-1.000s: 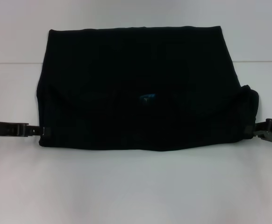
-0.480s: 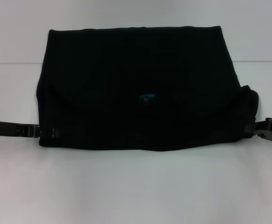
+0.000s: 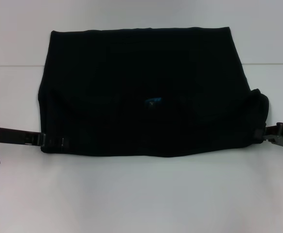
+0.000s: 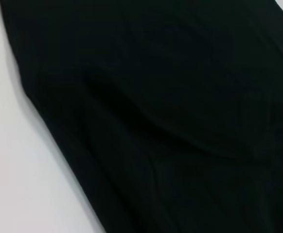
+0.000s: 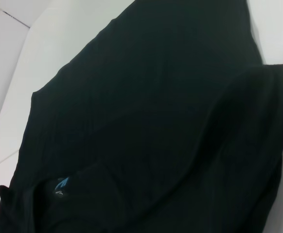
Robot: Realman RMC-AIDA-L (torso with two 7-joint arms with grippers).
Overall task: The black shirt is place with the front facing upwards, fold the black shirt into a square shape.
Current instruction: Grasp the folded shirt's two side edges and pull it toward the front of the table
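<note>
Mid-fold: the black shirt [image 3: 141, 92] lies part-folded on the worktop [image 3: 141, 194]. Left claw [image 3: 51, 141] and right claw [image 3: 270, 136] meet its near corners; grip unclear. Next, probably lift both corners together.

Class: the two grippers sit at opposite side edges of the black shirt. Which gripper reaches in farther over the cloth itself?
The left gripper: it overlaps the black shirt near the front corner. The right gripper stops just inside the edge.

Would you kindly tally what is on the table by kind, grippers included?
Black shirt: 1
Blue neck label: 1
Grippers: 2, the left gripper and the right gripper
Total: 4
</note>
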